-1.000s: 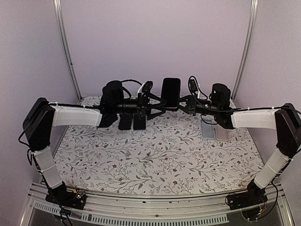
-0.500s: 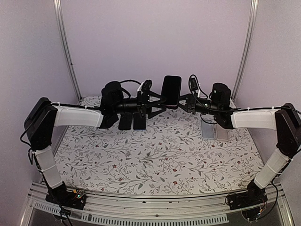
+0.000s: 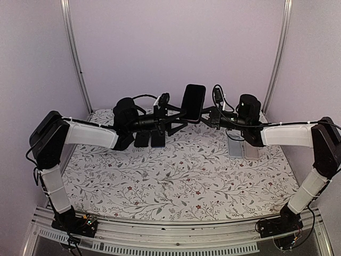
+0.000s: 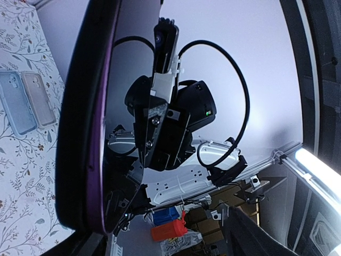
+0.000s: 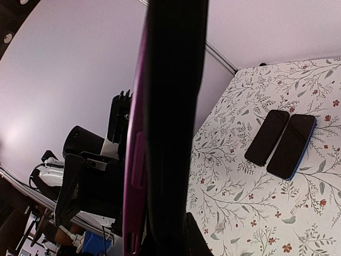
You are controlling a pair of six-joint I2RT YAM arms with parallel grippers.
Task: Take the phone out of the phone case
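- The phone (image 3: 193, 101) is held upright in the air above the back of the desk (image 3: 181, 181), between the two arms, with its purple phone case (image 5: 136, 154) on it.
- The right gripper (image 3: 209, 113) is judged to be clenched on the cased phone, since the slab runs edge-on through the middle of the right wrist view and nothing supports it from below.
- The left gripper (image 3: 180, 113) is seen at the phone's other side. It is part open and not clenched on the phone.
- The phone is judged stiff, moderately heavy for its size and smooth-faced. It is likely to slip under a light pinch and to be damaged if dropped from this height.
- The case is judged thin and pliable, and held on only by its lip around the phone's edge.
- Hold is best taken on the case's rim at a corner, where the lip can be peeled back, while the phone is pinched across its flat faces.
- Two bare phones (image 3: 151, 139) and two clear cases (image 3: 235, 147) lie on the desk below, apart from the work.
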